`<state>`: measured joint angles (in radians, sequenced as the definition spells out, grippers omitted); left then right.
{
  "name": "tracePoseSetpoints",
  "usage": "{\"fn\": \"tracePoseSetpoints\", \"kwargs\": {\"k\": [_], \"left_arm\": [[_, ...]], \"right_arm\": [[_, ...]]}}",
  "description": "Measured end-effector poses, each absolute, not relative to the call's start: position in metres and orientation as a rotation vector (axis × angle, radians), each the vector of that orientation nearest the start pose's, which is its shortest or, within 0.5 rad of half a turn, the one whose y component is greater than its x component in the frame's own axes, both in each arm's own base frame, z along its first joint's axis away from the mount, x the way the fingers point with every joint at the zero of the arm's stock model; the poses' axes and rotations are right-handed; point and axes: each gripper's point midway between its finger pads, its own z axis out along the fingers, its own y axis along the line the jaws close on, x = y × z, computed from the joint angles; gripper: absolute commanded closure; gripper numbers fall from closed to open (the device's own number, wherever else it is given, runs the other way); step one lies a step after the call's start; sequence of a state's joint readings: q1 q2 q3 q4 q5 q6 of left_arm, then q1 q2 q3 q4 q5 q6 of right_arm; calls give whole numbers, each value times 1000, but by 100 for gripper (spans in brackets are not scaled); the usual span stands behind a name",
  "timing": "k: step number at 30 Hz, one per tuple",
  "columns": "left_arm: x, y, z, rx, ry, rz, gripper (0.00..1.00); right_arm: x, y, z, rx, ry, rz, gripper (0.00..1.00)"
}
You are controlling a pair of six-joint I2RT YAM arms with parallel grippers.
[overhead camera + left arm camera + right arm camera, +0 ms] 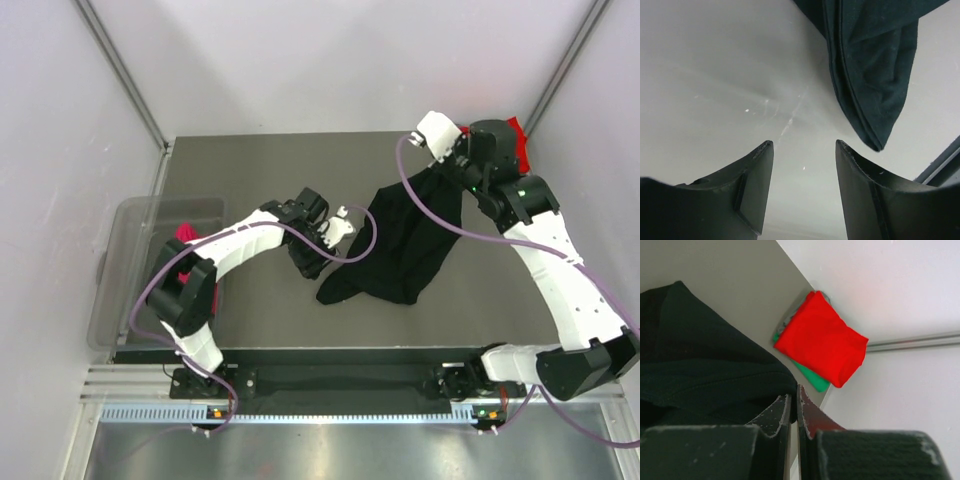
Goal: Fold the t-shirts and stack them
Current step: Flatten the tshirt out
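Gripper on the right (794, 397) is clamped on the black shirt (405, 240), top edge up, low end trailing on the table (260, 180). Left gripper (804, 146) is spread apart just beside it, empty.

Both arms look alike on my feed: the left arm (240, 235) and the right arm (565, 280) have smooth white shells between chunky black joint housings. A thin purple cable (452, 226) loops loosely along each one. I can see small green lights on the right arm's upper joints, and both bases (205, 385) are black. The left gripper (803, 142) has matte black, curved fingers (757, 200) with moulded inner ridges. The right gripper (794, 392) is black too, and its finger edges are scuffed whitish.
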<state>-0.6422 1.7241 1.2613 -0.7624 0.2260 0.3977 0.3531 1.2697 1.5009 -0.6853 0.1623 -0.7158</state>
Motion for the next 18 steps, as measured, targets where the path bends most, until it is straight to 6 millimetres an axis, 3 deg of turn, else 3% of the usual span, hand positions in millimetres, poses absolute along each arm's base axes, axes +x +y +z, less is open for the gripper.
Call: {"fn": "tracePoseSetpoints", "kwargs": {"k": [12, 18], "left_arm": [[267, -259, 44, 1461, 2429, -481, 47], [261, -276, 37, 1506, 2432, -533, 63]], "right_arm": [[365, 70, 346, -897, 1824, -358, 100], [366, 71, 341, -894, 1832, -346, 100]]}}
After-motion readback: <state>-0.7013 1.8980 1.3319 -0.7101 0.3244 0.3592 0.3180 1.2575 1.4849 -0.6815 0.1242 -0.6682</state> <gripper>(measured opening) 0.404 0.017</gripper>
